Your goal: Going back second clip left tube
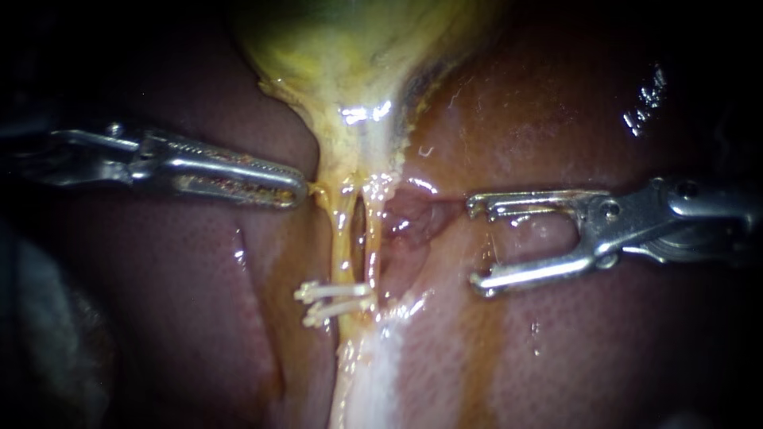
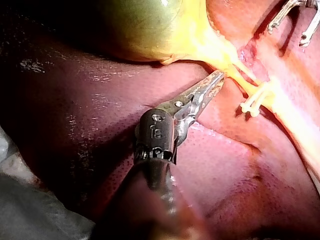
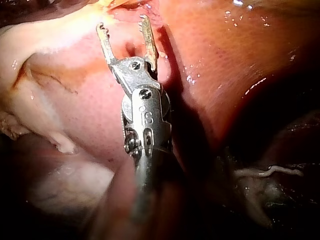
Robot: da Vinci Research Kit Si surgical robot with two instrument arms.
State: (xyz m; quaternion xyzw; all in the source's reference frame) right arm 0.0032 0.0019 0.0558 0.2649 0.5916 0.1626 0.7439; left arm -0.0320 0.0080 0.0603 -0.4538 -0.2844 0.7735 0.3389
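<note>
The yellow-green gallbladder [image 1: 350, 48] narrows downward into two thin yellow tubes. The left tube [image 1: 342, 234] carries two pale clips [image 1: 334, 300], one just below the other, while the right tube [image 1: 372, 238] is bare. My left instrument [image 1: 300, 191] comes in from the left, jaws shut on the yellow tissue where the gallbladder narrows; the left wrist view shows its tip [image 2: 218, 78] at that tissue, with the clips [image 2: 252, 104] beyond. My right instrument [image 1: 475, 245] stands well to the right of the tubes, jaws wide open and empty, as the right wrist view [image 3: 124, 25] confirms.
Dark red liver [image 1: 183, 318] surrounds the tubes on both sides. A raw pink patch [image 1: 405, 218] lies just right of the right tube. A whitish band of tissue [image 1: 373, 373] runs down below the clips. Grey cloth [image 2: 20, 210] lies behind my left instrument.
</note>
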